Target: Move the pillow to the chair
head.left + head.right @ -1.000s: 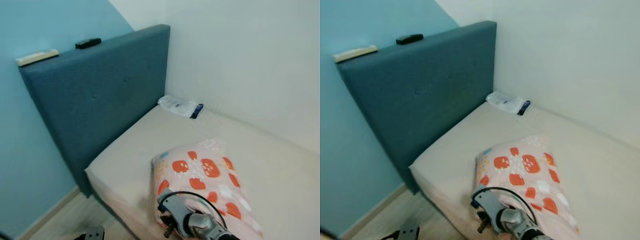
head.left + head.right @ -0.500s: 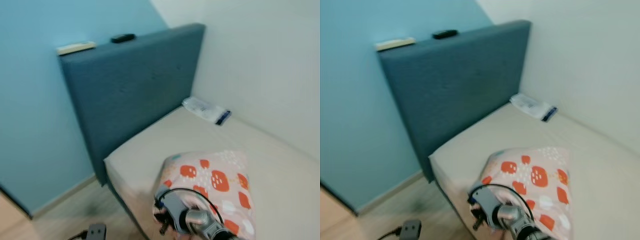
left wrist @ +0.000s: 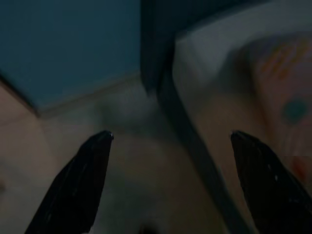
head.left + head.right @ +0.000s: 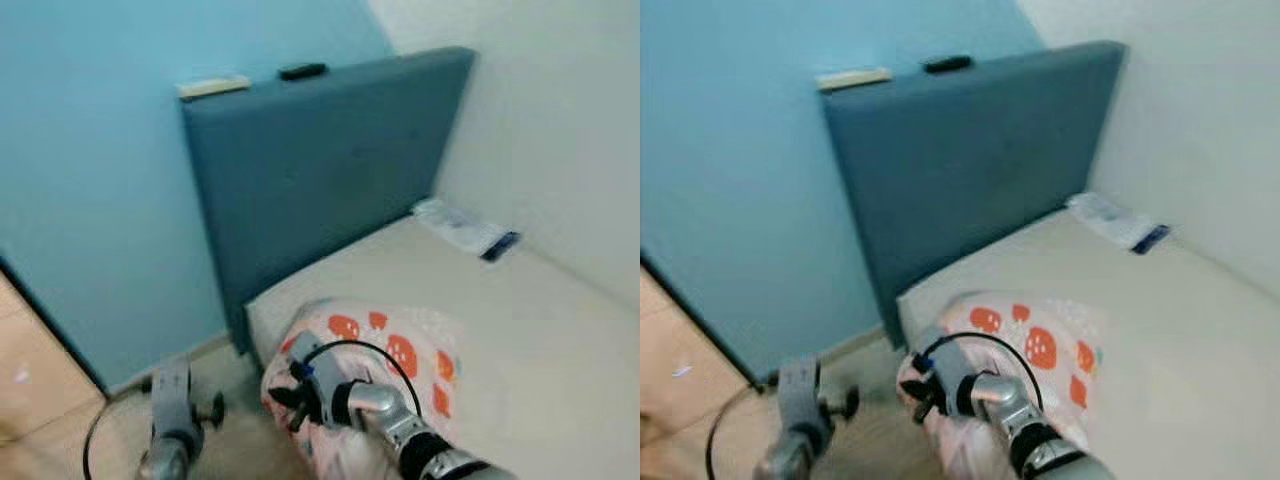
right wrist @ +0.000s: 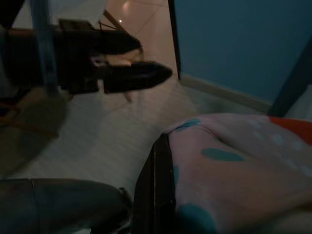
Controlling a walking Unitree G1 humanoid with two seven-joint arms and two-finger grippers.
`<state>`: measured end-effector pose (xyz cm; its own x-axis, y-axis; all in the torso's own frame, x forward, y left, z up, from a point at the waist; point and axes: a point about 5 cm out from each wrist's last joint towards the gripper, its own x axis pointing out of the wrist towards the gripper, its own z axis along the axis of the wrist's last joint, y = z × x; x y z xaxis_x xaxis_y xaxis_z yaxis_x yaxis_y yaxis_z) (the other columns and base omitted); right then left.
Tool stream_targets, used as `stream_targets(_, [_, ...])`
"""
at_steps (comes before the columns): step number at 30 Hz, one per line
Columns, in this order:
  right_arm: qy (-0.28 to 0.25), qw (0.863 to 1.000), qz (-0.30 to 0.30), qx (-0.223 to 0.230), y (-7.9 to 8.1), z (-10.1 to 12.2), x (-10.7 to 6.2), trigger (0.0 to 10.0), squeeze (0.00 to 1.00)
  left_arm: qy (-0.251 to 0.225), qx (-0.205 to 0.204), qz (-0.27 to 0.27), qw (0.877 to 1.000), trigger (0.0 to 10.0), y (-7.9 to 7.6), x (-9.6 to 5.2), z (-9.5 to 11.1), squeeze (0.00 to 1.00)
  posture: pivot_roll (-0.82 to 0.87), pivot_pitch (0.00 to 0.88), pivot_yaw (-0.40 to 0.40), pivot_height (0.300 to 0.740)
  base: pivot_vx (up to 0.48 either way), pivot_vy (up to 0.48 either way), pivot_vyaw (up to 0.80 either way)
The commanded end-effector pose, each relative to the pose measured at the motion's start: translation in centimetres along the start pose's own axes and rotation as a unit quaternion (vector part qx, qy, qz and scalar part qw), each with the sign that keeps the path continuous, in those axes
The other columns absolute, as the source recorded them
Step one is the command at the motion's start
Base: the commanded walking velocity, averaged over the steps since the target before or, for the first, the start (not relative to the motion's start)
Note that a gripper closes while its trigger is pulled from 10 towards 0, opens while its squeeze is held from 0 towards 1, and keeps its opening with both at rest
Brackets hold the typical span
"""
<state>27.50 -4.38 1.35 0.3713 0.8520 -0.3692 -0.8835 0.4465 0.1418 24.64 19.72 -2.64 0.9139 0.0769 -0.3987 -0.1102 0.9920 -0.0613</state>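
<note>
Right gripper (image 4: 300,392) pinches the spotty pillow (image 4: 400,355) tight at the bed's (image 4: 560,330) edge. Left gripper (image 3: 165,161) hangs over the floor (image 3: 136,161), fingers (image 3: 80,185) wide apart and holding nothing.

Two head cameras look forward and down from standing height at the bed (image 4: 560,330) corner, blue headboard (image 4: 330,170) and blue wall; both share this scene, slightly offset. The left wrist camera faces down along its tool (image 3: 168,185) at floor beside the bed. The right wrist camera sits very close to the pillow (image 5: 234,165), facing the floor.
</note>
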Motion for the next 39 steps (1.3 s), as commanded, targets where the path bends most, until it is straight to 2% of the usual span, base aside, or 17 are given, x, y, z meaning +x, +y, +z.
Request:
stream_targets(1, [-0.067, 0.997, 0.030, -0.036, 0.2, 3.4, 1.1, 10.0, 0.00, -0.019, 0.017, 0.010, 1.000, 10.0, 1.2, -0.7, -0.1, 0.00, -0.04, 0.057, -0.059, 0.740, 0.000, 0.000, 0.77])
stream_targets(3, [-0.070, 0.996, 0.031, -0.036, 0.1, 3.5, 1.0, 10.0, 0.00, -0.030, 0.020, 0.010, 0.999, 10.0, 1.2, -0.7, 0.2, 0.00, -0.04, 0.057, -0.059, 0.740, 0.000, 0.000, 0.77])
stream_targets(6, [-0.085, 0.995, 0.049, -0.036, 0.4, 4.0, 1.2, 10.0, 0.00, -0.093, 0.029, 0.004, 0.995, 10.0, 0.8, -0.5, 2.1, 0.00, -0.02, 0.065, -0.071, 0.740, 0.000, 0.000, 0.77])
stream_targets(11, [-0.108, 0.989, 0.087, -0.044, 1.2, 5.0, 1.7, 10.0, 0.00, -0.131, 0.022, 0.008, 0.991, 10.0, 0.5, -0.4, 3.4, 0.00, -0.01, 0.069, -0.081, 0.740, 0.000, 0.000, 0.77])
stream_targets(19, [-0.146, 0.978, 0.139, -0.044, 2.3, 6.7, 2.3, 10.0, 0.00, -0.122, 0.022, 0.017, 0.992, 10.0, 0.5, -0.7, 2.8, 0.00, -0.01, 0.061, -0.080, 0.740, 0.000, 0.000, 0.77])
stream_targets(20, [-0.158, 0.972, 0.170, -0.046, 2.9, 7.2, 2.5, 10.0, 0.00, -0.114, 0.025, 0.020, 0.993, 10.0, 0.5, -0.8, 2.5, 0.00, -0.01, 0.058, -0.081, 0.740, 0.000, 0.000, 0.77])
stream_targets(26, [-0.166, 0.964, 0.205, -0.044, 3.4, 7.4, 2.4, 10.0, 0.00, -0.102, 0.030, 0.024, 0.994, 10.0, 0.6, -0.8, 2.1, 0.00, -0.01, 0.051, -0.081, 0.740, 0.000, 0.000, 0.77])
stream_targets(28, [-0.165, 0.964, 0.205, -0.041, 3.4, 7.4, 2.4, 10.0, 0.00, -0.101, 0.029, 0.024, 0.994, 10.0, 0.6, -0.8, 2.1, 0.00, -0.01, 0.051, -0.081, 0.740, 0.000, 0.000, 0.77])
stream_targets(34, [-0.122, 0.976, 0.173, -0.045, 2.8, 5.7, 2.1, 10.0, 0.00, -0.094, 0.028, 0.023, 0.995, 10.0, 0.4, -0.8, 1.8, 0.00, -0.01, 0.049, -0.080, 0.740, 0.000, 0.000, 0.77])
stream_targets(39, [-0.077, 0.989, 0.124, -0.011, 1.8, 3.0, 1.2, 10.0, 0.00, -0.083, 0.027, 0.013, 0.996, 10.0, -0.4, -0.7, 1.5, 0.00, -0.01, 0.052, -0.079, 0.740, 0.000, 0.000, 0.77])
